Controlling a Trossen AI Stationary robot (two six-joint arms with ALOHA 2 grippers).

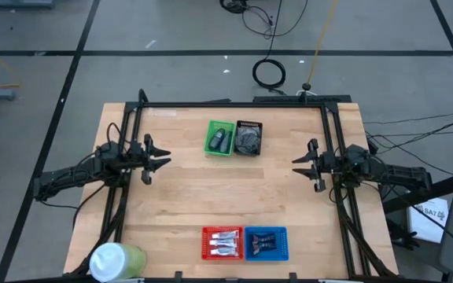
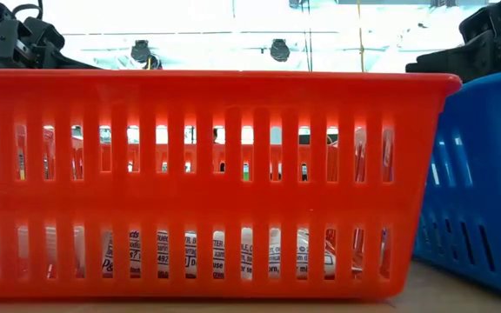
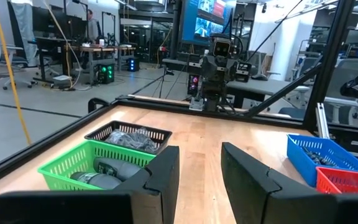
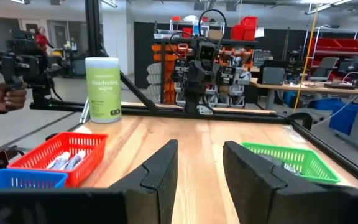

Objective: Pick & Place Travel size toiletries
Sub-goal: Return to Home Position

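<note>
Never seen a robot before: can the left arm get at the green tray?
Probably yes: only bare table lies between the left arm and the green tray, and its jaws stand open.

1. The left arm (image 1: 77, 174) reaches in from the left side, forearm low and roughly level.
2. The left pincer (image 1: 160, 159) points toward the middle, its two fingers (image 3: 160, 180) spread apart.
3. The right arm (image 1: 392, 171) mirrors that pose from the right side.
4. The right pincer (image 1: 303, 167) faces the left one, well apart from it, fingers likewise spread with a clear gap.
</note>
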